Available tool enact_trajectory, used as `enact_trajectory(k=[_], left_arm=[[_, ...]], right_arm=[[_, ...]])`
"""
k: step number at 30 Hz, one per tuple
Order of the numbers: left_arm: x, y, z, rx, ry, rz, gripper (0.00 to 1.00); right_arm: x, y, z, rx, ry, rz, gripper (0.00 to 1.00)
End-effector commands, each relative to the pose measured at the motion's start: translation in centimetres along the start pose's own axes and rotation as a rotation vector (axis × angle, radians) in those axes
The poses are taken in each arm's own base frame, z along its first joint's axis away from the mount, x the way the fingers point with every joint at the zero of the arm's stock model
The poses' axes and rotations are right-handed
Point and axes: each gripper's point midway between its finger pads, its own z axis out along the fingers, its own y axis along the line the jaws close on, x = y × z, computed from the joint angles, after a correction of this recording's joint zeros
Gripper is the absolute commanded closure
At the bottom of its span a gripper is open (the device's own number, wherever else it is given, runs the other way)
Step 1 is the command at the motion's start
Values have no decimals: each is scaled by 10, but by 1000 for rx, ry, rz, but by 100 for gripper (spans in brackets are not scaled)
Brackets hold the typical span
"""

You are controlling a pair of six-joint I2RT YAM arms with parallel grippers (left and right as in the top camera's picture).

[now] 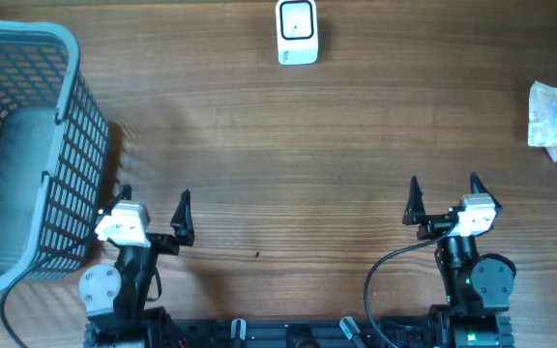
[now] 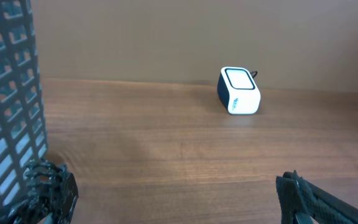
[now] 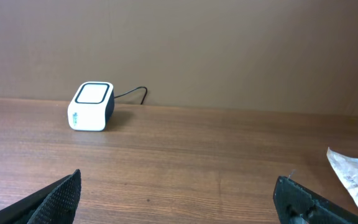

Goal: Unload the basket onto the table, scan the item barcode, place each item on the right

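a: both arms sit at the near edge, left gripper (image 1: pixel 155 207) and right gripper (image 1: pixel 444 196) spread wide, holding nothing.

b: probably parked, leaving the tabletop (image 1: pixel 288 155) free. the item?

a: likely the crinkly packet (image 1: pixel 554 118) at the far right edge, nearer the right arm. the scanner (image 1: pixel 297 32) sits far centre, window up.

b: obstacles?

a: none between them. the basket (image 1: pixel 27 145) stands left, beside the left arm.

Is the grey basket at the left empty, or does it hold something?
Empty, as far as visible: the overhead view shows only the bare floor inside the basket; its far left is cut off.
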Motion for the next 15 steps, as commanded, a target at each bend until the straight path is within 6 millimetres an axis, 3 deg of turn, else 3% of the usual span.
enact_trajectory(k=[1, 10, 15], left_arm=[[19, 4, 8, 5, 3, 9, 0], [5, -3, 12, 38, -106, 73, 0], [19, 11, 15, -104, -53, 64, 0]], right_arm=[[-2, -3, 0, 17, -8, 15, 0], [-2, -3, 0, 17, -8, 15, 0], [-2, -3, 0, 16, -8, 15, 0]])
